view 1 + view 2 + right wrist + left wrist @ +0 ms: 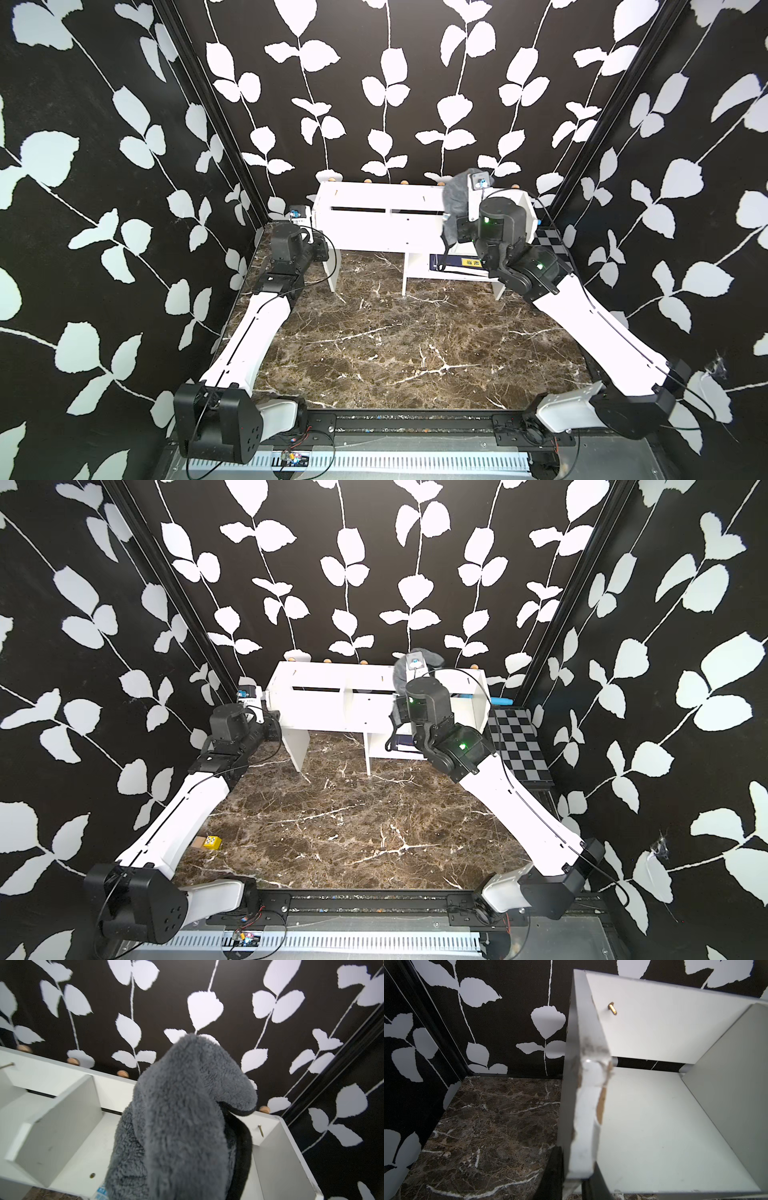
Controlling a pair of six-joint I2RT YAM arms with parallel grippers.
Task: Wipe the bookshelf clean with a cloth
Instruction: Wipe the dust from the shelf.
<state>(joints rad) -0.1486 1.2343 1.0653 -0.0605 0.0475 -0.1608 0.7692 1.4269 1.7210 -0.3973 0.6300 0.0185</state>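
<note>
The bookshelf (374, 226) stands along the table's (395, 345) far edge. The left gripper (319, 246) is at its left end. In the left wrist view the chipped side panel (588, 1105) runs down between the dark fingers (556, 1167), which seem clamped on it. The right gripper (458, 227) is closed on the cloth (454, 195). The cloth drapes over the gripper above the shelf's right-hand compartment, near the table's far right corner, and the grey pile hides that gripper's tips.

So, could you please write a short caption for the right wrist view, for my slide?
Fluffy dark grey cloth close to the camera, with the white bookshelf and its open compartments behind it.
</note>
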